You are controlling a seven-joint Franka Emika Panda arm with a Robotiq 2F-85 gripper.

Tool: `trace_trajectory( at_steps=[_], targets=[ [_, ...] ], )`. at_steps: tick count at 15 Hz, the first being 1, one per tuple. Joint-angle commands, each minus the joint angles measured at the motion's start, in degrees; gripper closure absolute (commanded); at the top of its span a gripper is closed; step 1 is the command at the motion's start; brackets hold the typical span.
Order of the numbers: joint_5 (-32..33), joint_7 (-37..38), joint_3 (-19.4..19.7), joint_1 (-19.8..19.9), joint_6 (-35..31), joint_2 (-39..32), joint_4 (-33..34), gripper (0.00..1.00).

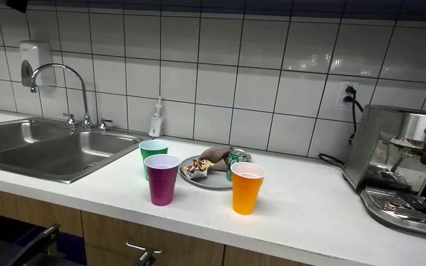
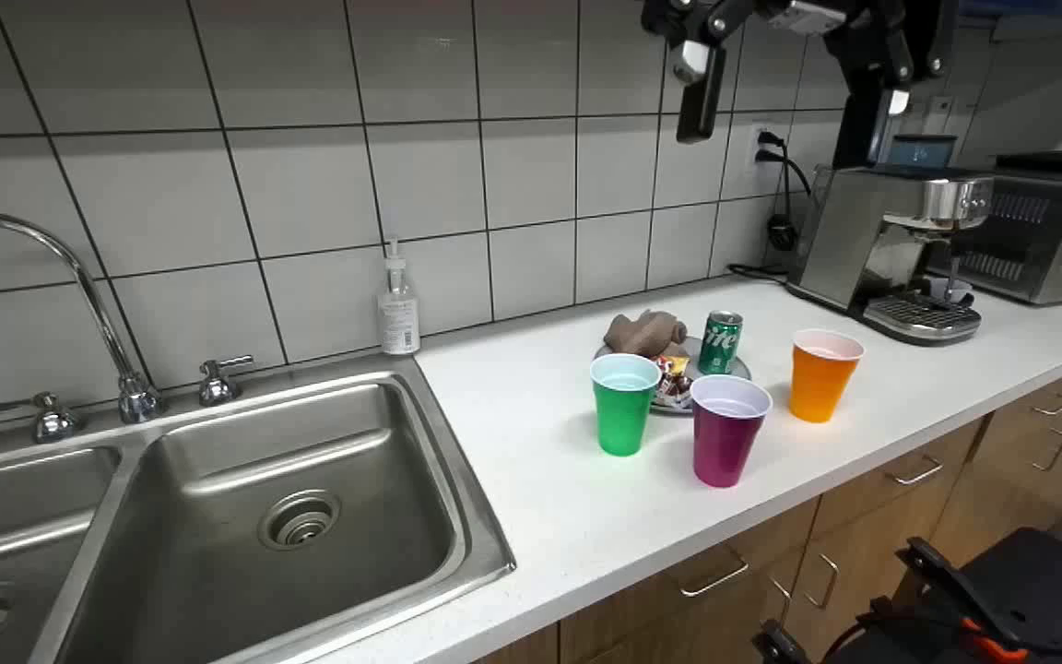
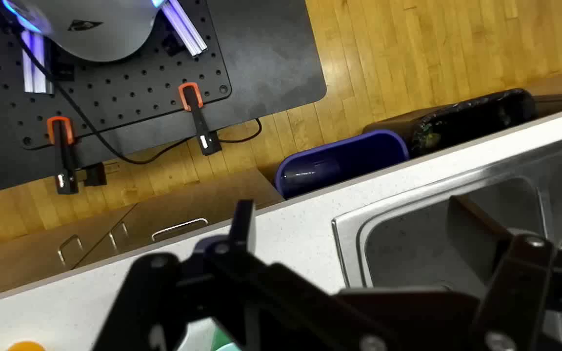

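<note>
High above the counter, my gripper [image 2: 772, 148] stands open with its two fingers [image 2: 702, 101] wide apart and touches nothing. In the wrist view the gripper [image 3: 351, 207] frames bare counter and the sink's corner; no object is between its fingers. Below, a green cup [image 2: 623, 420], a purple cup [image 2: 725, 447] and an orange cup [image 2: 821, 380] stand upright. Beside them a grey plate [image 1: 213, 181] bears a brown cloth [image 2: 644, 332], shiny candy wrappers [image 1: 198, 169] and an upright green can [image 2: 721, 343]. The orange cup partly covers the can in an exterior view.
A steel double sink [image 2: 487, 555] with a curved faucet [image 1: 83, 88] lies at one end. A pump bottle [image 2: 399, 323] stands near the tiled wall. An espresso machine [image 2: 844, 231] and an oven [image 2: 1010, 226] occupy the far end. A purple bin [image 3: 332, 147] sits on the floor.
</note>
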State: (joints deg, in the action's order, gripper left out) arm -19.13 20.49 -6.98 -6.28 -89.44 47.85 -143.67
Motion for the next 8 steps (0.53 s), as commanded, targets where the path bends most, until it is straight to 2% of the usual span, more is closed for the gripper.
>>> trace_trajectory(
  at_steps=[1, 8],
  targets=[
    [-0.8, -1.0, -1.3, 1.9, 0.5, 0.1, 0.2, 0.00],
    [-0.9, -0.1, -1.6, 2.4, -0.3, 0.1, -0.1, 0.00]
  ],
)
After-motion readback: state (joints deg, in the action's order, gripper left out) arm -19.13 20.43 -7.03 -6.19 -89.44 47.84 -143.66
